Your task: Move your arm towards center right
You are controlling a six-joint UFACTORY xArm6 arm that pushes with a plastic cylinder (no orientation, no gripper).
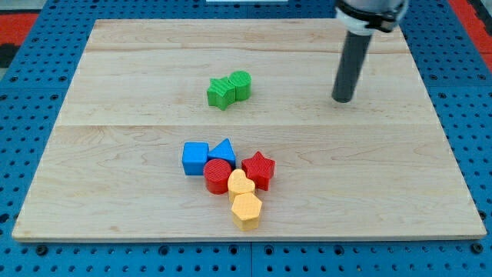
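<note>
my tip (pixel 342 99) is resting on bare wood near the tabletop's right edge, toward its far right corner; being a plain rod, it is grasping nothing. the centre of the right edge is lying just nearer the bottom, so the move looks mostly done. two green blocks (pixel 228 89) are sitting touching to the tip's left, and a cluster of blue, red and yellow blocks (pixel 228 177) is sitting near the bottom edge.

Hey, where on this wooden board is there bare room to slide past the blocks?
Open patches: the view's right, below my tip; the view's left, beyond the green star block and blue cube. Crowded: bottom middle, where blue cube, blue triangle, red cylinder, red star and two yellow blocks bunch.
</note>
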